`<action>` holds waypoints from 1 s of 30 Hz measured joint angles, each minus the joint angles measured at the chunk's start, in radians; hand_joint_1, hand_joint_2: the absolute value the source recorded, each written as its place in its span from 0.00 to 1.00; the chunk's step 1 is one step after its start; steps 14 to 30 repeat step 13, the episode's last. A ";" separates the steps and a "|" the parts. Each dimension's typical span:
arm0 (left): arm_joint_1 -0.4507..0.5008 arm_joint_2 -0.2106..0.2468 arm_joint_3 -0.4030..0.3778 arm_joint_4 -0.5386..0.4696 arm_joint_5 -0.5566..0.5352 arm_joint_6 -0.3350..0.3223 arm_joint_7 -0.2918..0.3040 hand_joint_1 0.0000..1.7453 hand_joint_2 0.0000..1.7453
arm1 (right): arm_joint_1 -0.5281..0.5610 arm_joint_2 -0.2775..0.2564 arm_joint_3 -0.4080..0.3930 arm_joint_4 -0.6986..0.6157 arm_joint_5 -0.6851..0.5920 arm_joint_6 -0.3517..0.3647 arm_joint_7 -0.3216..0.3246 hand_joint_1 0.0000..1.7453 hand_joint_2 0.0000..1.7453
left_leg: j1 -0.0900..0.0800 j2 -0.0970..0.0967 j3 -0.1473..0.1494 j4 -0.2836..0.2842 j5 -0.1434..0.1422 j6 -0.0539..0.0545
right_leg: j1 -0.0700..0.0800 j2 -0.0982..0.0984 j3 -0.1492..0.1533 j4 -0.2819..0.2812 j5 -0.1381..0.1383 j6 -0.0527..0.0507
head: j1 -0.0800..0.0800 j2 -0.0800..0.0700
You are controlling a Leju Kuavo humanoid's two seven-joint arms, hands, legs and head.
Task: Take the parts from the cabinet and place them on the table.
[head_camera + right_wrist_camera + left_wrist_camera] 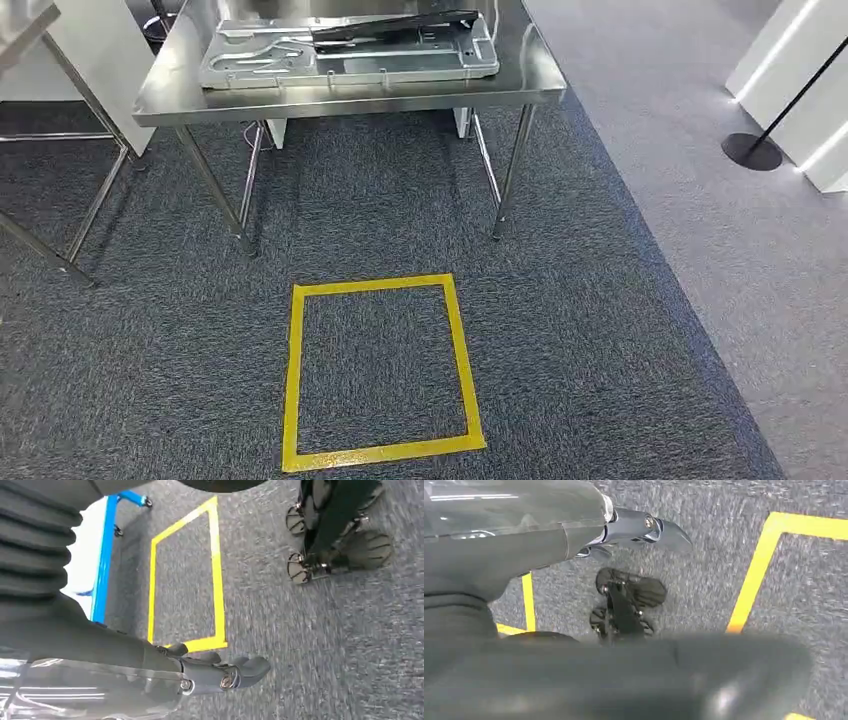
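A steel surface (340,100) stands at the far side of the scene, on grey carpet (600,330). On it lies a flat silver metal tray (300,62) with pressed ridges, and a long black part (395,27) rests across the tray's far right portion, reaching toward its right end. On the carpet near the robot, in front of the surface, a square of yellow tape (380,372) is marked out. To the far right a black stand base (752,151) sits beside white panels. At the left edge, the legs of another metal frame (60,230) show.

The left robot hand (639,530) hangs above the carpet with its dark fingers extended, and whether it grips anything cannot be told. The right robot hand (220,675) likewise hangs over the carpet near a yellow tape square, fingers extended, its grip unclear.
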State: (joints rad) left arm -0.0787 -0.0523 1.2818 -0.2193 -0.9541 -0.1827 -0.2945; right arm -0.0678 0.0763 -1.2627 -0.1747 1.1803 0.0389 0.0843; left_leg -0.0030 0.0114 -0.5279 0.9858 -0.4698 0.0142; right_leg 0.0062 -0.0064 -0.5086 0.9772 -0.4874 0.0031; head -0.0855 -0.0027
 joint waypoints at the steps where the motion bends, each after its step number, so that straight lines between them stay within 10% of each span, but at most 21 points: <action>1: 0.000 0.000 0.001 0.000 0.001 0.002 -0.002 0.00 1.00 | 0.000 0.000 0.000 0.000 0.001 0.000 0.000 0.00 0.00 | 0.000 0.000 0.000 0.000 0.001 -0.001 | 0.000 0.000 -0.001 0.001 0.000 -0.001 | 0.000 0.000; 2: 0.000 0.000 0.003 0.000 0.005 0.005 -0.002 0.00 1.00 | 0.000 0.000 0.000 0.000 0.003 0.000 -0.001 0.00 1.00 | 0.000 0.000 0.000 0.000 0.001 -0.001 | 0.000 0.000 -0.001 0.002 0.000 -0.001 | 0.000 0.000; 9: 0.006 0.001 -0.006 0.000 0.060 0.012 0.020 0.00 1.00 | 0.004 0.000 0.041 -0.002 -0.013 -0.018 0.011 0.00 1.00 | 0.003 0.000 0.000 0.000 0.002 -0.003 | 0.000 0.000 -0.002 0.004 0.000 -0.002 | 0.000 0.000; 10: 0.009 0.001 -0.023 0.000 0.074 0.014 0.024 0.00 0.00 | 0.007 0.000 0.061 -0.002 -0.029 -0.019 0.013 0.00 1.00 | 0.003 0.000 0.000 0.000 0.002 -0.003 | 0.000 0.000 -0.002 0.004 0.000 -0.002 | 0.000 0.000; 11: 0.012 0.002 -0.038 0.000 0.089 0.017 0.029 0.00 0.00 | 0.009 0.000 0.080 -0.003 -0.047 -0.019 0.013 0.00 0.00 | 0.003 0.000 0.000 0.000 0.002 -0.003 | 0.000 0.000 -0.002 0.004 0.000 -0.002 | 0.000 0.000; 30: 0.018 0.005 -0.068 0.000 0.118 0.020 0.038 0.00 0.00 | 0.014 0.000 0.111 -0.008 -0.084 -0.020 0.013 0.00 0.00 | 0.003 0.000 -0.001 0.001 0.002 -0.003 | 0.000 0.000 -0.002 0.004 0.000 -0.002 | 0.000 0.000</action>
